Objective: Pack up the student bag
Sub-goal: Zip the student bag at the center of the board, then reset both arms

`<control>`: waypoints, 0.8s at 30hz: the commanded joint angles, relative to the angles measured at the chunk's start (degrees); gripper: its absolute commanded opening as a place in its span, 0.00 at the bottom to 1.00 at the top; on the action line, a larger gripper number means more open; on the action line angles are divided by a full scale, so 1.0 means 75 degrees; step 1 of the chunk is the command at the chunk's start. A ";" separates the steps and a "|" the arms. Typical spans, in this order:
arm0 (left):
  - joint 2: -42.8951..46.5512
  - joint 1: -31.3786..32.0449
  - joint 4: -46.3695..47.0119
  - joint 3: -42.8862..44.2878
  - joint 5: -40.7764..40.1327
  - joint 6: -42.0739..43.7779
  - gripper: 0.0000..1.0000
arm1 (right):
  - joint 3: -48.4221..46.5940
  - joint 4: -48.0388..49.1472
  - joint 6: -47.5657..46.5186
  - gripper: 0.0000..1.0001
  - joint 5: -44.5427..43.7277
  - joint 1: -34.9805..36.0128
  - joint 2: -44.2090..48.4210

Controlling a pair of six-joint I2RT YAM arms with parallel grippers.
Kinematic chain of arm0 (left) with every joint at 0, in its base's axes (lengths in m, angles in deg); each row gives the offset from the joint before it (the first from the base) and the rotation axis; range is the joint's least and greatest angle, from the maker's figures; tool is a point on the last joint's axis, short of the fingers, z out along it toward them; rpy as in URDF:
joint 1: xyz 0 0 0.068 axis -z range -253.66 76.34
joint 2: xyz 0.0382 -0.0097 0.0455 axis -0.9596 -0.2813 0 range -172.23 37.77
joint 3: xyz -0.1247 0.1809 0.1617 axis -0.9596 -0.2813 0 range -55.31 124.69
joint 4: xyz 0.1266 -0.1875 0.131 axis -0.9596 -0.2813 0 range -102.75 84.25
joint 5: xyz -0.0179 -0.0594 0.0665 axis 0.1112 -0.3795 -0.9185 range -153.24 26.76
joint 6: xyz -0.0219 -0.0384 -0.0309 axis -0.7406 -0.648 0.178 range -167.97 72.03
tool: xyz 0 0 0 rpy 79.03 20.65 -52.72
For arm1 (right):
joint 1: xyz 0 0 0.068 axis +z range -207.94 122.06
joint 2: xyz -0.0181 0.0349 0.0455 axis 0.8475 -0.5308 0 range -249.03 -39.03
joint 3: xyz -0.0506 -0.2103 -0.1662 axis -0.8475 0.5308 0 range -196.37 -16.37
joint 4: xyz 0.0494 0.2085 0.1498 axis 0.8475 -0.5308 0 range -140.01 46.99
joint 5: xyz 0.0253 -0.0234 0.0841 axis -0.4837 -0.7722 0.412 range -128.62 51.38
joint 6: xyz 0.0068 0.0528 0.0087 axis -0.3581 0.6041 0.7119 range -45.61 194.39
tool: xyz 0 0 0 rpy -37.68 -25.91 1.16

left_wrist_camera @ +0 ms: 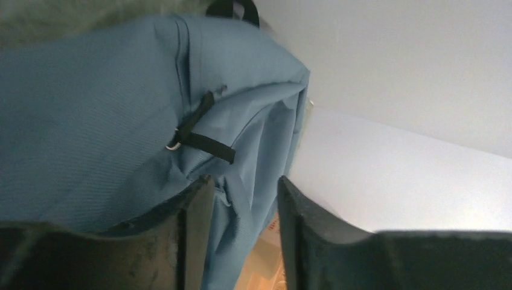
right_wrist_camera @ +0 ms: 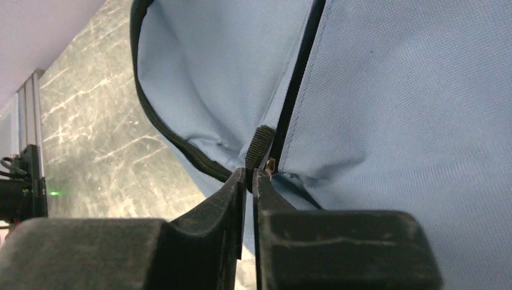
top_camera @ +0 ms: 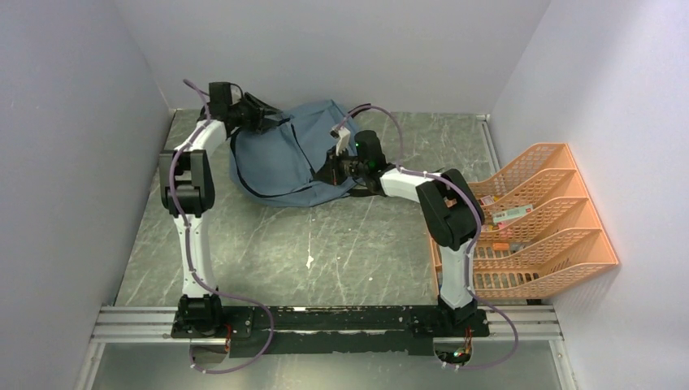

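The student bag is a grey-blue fabric backpack with black zippers, slumped at the back of the table. At the bag's upper left corner, my left gripper stands open. In the left wrist view a loose fold of the bag's fabric hangs between the parted fingers without being pinched. My right gripper is at the bag's right side. In the right wrist view it is shut on a black webbing zipper tab where two zipper lines meet.
An orange plastic mesh tray rack stands at the right wall, with small boxes on its tiers. White walls close in the left, back and right. The grey marbled tabletop stretches between the bag and the arm bases.
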 commanded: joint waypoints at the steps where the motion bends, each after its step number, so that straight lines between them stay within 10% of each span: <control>1: 0.0772 -0.0364 0.0226 0.0421 -0.0445 0.1106 0.54 | 0.0200 -0.0595 0.0161 0.18 -0.0085 0.0095 0.0733; 6: 0.1961 -0.0376 -0.0448 -0.0051 -0.1187 0.2416 0.91 | 0.0437 -0.0582 0.0262 0.35 -0.1069 0.0070 0.1525; 19: 0.6027 0.0280 -0.1487 -0.3078 -0.4249 0.5817 0.98 | 0.1290 -0.1941 0.1367 0.46 -0.5260 0.0047 0.4401; 24: 0.8038 0.1160 -0.1193 -0.4484 -0.4806 0.7074 0.98 | 0.1820 -0.2570 0.1092 0.64 -0.6427 0.0051 0.5856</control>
